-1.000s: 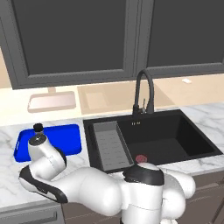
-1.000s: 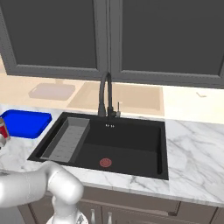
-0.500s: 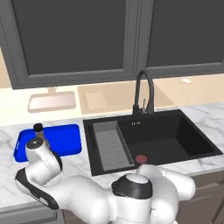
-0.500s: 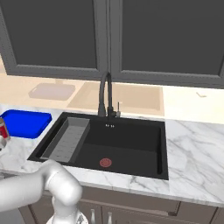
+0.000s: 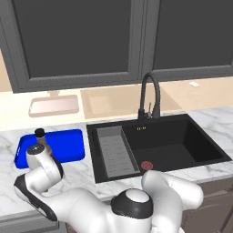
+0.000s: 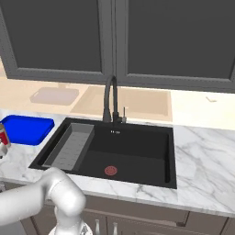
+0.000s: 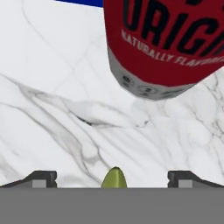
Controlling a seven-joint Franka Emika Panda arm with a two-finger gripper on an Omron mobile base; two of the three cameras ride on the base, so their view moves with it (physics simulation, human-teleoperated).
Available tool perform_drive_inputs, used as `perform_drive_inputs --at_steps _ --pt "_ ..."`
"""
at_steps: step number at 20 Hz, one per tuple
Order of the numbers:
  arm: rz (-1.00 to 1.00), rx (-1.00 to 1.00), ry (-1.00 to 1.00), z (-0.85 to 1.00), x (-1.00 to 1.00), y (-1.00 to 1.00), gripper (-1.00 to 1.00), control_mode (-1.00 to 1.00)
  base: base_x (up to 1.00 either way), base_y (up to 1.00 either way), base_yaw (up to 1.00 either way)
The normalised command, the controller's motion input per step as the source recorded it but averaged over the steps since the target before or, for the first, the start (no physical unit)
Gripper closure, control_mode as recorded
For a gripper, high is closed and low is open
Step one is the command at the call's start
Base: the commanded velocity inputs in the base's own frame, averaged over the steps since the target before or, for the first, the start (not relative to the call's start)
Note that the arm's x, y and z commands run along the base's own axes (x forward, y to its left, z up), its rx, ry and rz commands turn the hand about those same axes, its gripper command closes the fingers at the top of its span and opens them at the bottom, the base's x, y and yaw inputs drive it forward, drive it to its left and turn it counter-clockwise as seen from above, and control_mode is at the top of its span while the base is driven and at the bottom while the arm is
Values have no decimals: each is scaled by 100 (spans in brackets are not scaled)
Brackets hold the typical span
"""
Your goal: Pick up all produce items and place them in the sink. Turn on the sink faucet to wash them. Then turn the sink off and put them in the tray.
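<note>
In the hand view my gripper [image 7: 113, 177] is open, its fingertips [image 7: 43, 177] wide apart just above the marble counter. The tip of a small yellow-green produce item [image 7: 114, 178] pokes up between them, touching neither. The blue tray [image 5: 59, 146] [image 6: 26, 128] lies on the counter left of the black sink [image 5: 182, 141] [image 6: 137, 147]. The black gooseneck sink faucet [image 5: 149, 93] [image 6: 110, 98] stands behind the basin. My white arm bends down over the counter in front of the tray.
A brown bottle with a red label [image 7: 166, 43] [image 5: 40, 135] [image 6: 2, 137] stands close ahead of the fingers, by the tray's near edge. A grey ribbed rack [image 5: 116, 152] fills the sink's left part. A pale pink reflection of the blue tray [image 5: 53, 105] shows in the back wall.
My arm has folded lower and further over the counter's front left. The tray, bottle and sink have stayed put, and the jaws have stayed wide.
</note>
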Motion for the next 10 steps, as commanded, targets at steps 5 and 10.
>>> perform_drive_inputs --at_steps 5,10 --pt "0 0 0 -26 -4 11 100 -100 0 0 0" --pt "-3 0 0 -18 -30 2 100 -100 0 0 0"
